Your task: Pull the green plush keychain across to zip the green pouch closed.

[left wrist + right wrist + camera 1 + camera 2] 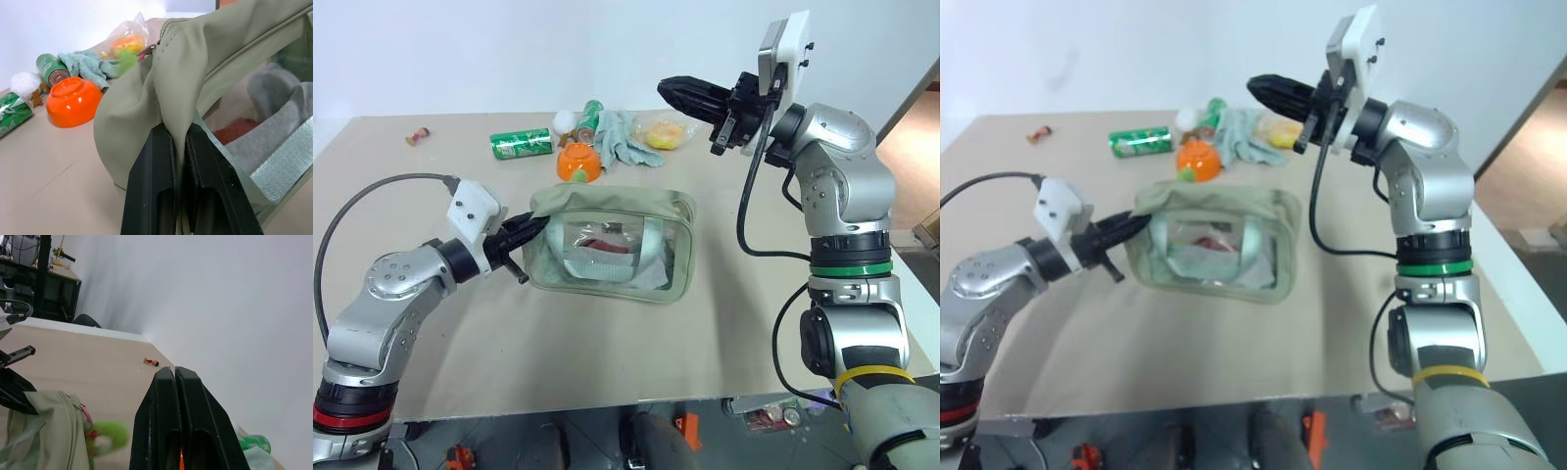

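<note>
L gripper (pixel 530 233), two black fingers pinched shut on a fold of fabric at the left end of the big boxy sage-green fabric pouch (pixel 607 211) w/ clear plastic window; wrist view shows cloth squeezed between the fingers (pixel 151 191). R gripper (pixel 674 92) up in the air above the far side of the beige table (pixel 607 343), fingers pressed together, holding nothing, well apart from pouch. Small lime-green plush keychain (pixel 105 436) hangs blurred at the pouch's zipper end, by a pink tag; hard to make out in head views. Behind pouch: orange plastic bowl (pixel 578 163) upside down, grey-green cloth glove (pixel 622 139), green soda can (pixel 521 143) lying on its side, yellow item in clear bag (pixel 666 134), white fluffy thing (pixel 567 120). Small red bit (pixel 417 136) far left. Pouch contents dim thru window: red + grey shapes, webbing straps across front.
</note>
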